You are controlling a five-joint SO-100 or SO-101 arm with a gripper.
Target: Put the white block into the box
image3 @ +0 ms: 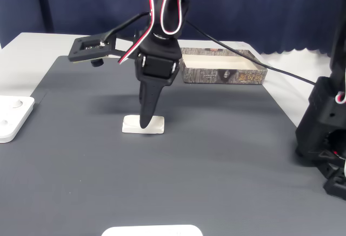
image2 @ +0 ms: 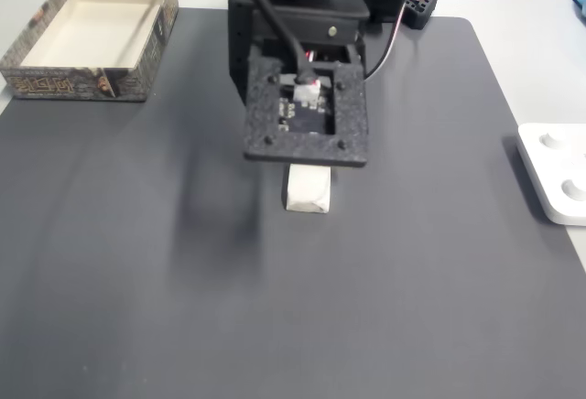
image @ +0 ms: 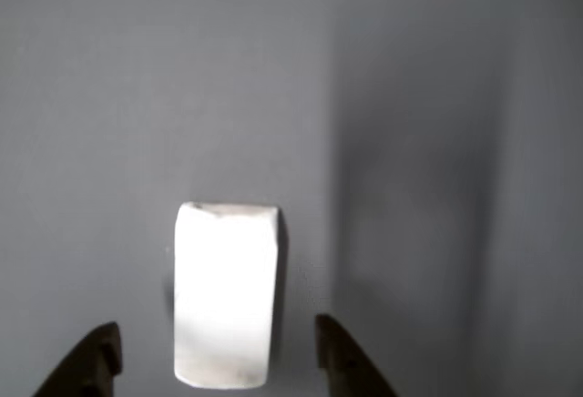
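Mid-table, your tool (image: 219, 356) hangs with tips spread, straddling the flat-lying plain white oblong block (image: 225, 295) for a clean pinch; speckled-rimmed beige box (image2: 89, 37) waits far-left.

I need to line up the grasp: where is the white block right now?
The white block lies flat on the dark mat near its middle in both fixed views, directly under the open pincer, far from the box at the mat's corner.

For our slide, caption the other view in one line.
Open hand straddling the white block lying on the grey mat.
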